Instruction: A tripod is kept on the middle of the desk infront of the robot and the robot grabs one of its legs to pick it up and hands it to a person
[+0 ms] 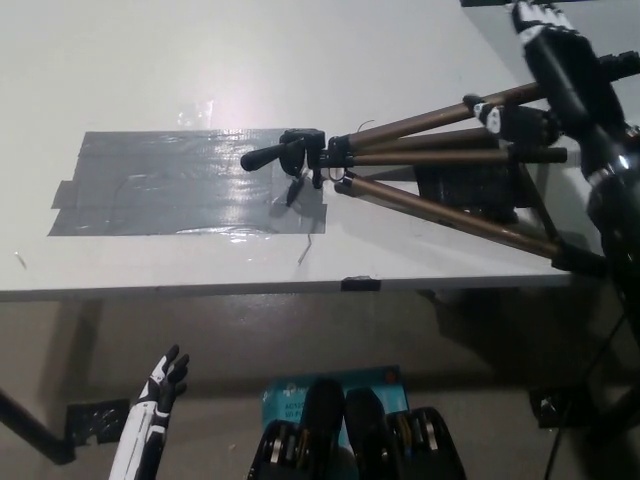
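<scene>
The tripod (420,160) lies on its side on the white desk (250,60), its black head (290,153) pointing left and its bronze legs spreading to the right. My black right hand (548,55) reaches in from the right, above the far end of the upper leg (430,120). Its fingers (537,17) stretch out past the leg toward the desk's back edge, and it holds nothing. My white left hand (160,385) rests low at the left, below the desk's front edge, fingers apart.
A wide patch of grey tape (170,185) covers the desk left of the tripod head. A black patch (470,188) lies under the legs. The lower leg's foot (585,262) overhangs the desk's right front corner. A blue box (300,392) sits on the floor.
</scene>
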